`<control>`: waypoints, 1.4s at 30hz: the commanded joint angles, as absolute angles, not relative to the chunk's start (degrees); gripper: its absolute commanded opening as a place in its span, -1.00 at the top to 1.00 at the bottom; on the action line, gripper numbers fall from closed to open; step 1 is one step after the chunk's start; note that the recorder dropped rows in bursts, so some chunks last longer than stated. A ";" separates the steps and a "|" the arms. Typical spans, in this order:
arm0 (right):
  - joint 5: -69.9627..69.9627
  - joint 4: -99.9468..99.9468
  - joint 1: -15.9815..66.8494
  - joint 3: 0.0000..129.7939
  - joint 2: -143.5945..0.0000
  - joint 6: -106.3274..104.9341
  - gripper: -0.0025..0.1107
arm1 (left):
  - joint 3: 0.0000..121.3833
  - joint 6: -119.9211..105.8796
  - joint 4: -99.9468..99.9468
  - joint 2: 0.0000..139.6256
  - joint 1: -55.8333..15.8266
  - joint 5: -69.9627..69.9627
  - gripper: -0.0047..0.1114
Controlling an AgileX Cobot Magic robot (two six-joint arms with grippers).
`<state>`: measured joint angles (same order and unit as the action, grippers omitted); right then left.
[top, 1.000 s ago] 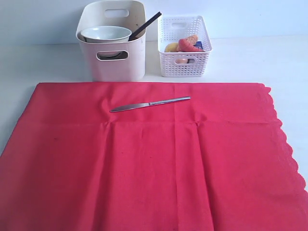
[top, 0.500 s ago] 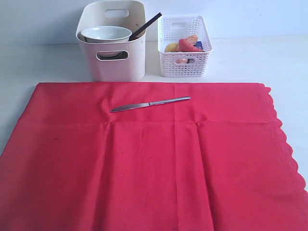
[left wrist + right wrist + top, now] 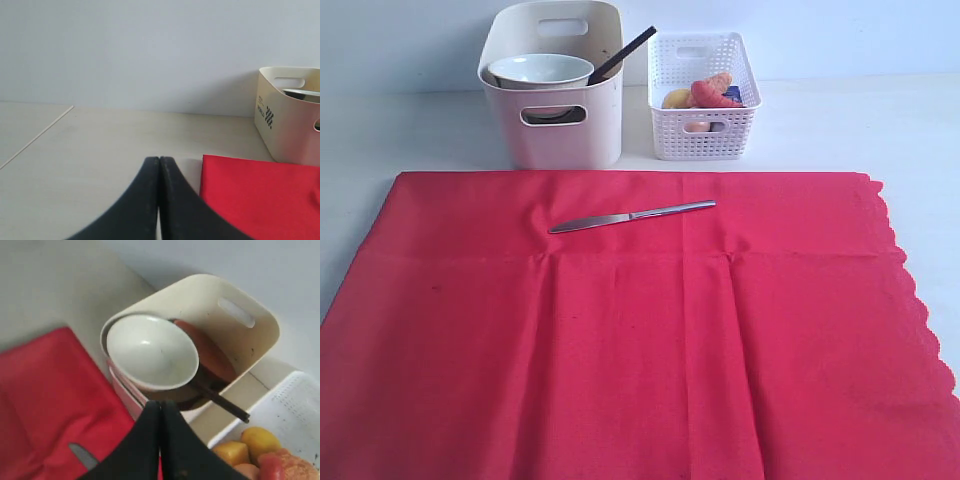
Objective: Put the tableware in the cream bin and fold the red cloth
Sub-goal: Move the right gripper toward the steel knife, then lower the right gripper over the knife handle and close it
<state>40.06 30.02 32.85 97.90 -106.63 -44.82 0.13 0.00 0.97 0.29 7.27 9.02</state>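
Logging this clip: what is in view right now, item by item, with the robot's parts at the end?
red cloth: one, bright red, spread flat over the table
table knife: one, steel, lying on the cloth's far part
cream bin: one, cream, behind the cloth
bowl: one, pale green-white, in the bin
plate: one, brown, in the bin behind the bowl
chopsticks: count unclear, dark, leaning out of the bin
lattice basket: one, white, beside the bin
food pieces: several, yellow and orange-red, in the basket
table: one, off-white
left hand: one, black, shut, empty
right hand: one, black, shut, empty
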 commanded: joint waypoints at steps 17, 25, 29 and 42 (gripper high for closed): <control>47.08 30.76 32.80 84.91 -119.12 -77.88 0.96 | 0.00 0.40 0.62 0.00 7.39 8.87 0.90; 34.54 36.60 35.29 84.91 -125.76 -79.92 0.74 | 0.00 0.40 0.62 0.00 7.39 8.87 0.90; 34.22 36.99 35.29 84.91 -126.08 -80.87 0.36 | 0.00 0.40 0.62 0.00 7.39 8.87 0.90; 31.05 38.86 34.85 84.91 -128.11 -80.96 0.10 | 0.00 0.40 0.62 0.00 7.39 8.87 0.90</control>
<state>31.88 37.95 35.14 84.89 -126.79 -80.32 0.13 0.00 0.97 0.29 7.27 9.02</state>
